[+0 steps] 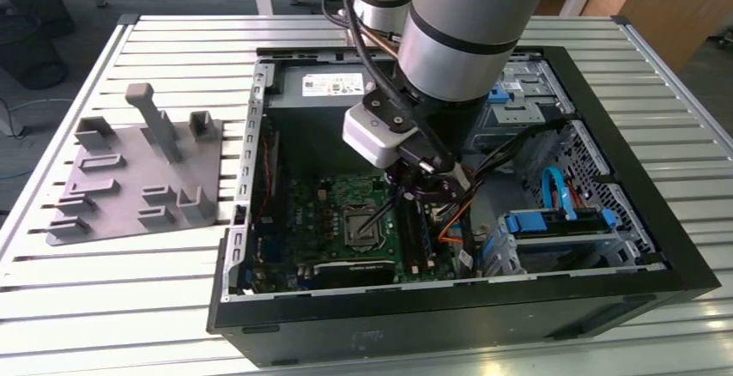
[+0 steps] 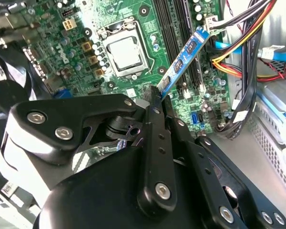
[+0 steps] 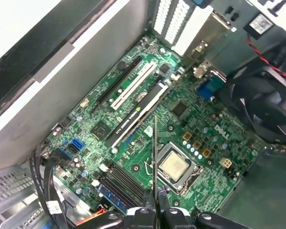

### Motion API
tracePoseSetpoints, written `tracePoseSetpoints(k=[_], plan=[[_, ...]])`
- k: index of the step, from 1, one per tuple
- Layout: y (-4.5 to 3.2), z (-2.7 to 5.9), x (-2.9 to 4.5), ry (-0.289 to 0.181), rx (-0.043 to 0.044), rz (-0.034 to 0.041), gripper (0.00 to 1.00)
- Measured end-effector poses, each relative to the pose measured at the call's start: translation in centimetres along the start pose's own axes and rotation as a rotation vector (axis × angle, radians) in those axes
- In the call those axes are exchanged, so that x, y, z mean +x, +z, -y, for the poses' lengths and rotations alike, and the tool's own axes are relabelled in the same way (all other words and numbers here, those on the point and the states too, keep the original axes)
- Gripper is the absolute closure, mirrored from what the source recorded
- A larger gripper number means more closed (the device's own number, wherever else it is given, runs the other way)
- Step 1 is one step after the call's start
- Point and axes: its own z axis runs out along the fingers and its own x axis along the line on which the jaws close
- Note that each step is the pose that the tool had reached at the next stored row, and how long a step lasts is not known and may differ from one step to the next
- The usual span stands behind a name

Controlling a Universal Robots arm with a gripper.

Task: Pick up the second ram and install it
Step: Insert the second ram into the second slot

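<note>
Now, black gripper tight around thin, flat, blue second ram, above green studded motherboard.

Motherboard: green, dotted with small gold-brown squares, silver chip cover in the middle. Memory stick: blue, with dark chips and pale labels in a row. Gripper: matte black, silver screw heads. Cable bundle: black, yellow, orange, red. In the exterior view, case black, drive brackets blue, arm silver with a black band. Table: pale grey, slatted. Fixture at the exterior view's left: plain grey.
</note>
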Motion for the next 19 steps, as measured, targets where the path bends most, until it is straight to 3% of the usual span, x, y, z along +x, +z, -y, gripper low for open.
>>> tracePoseSetpoints(k=[15,19], plan=[[0.05,0.00,0.00,-0.201,-0.0154,-0.0146,0.86],[0.07,0.13,-0.09,-0.224,-0.0172,-0.0163,0.86]])
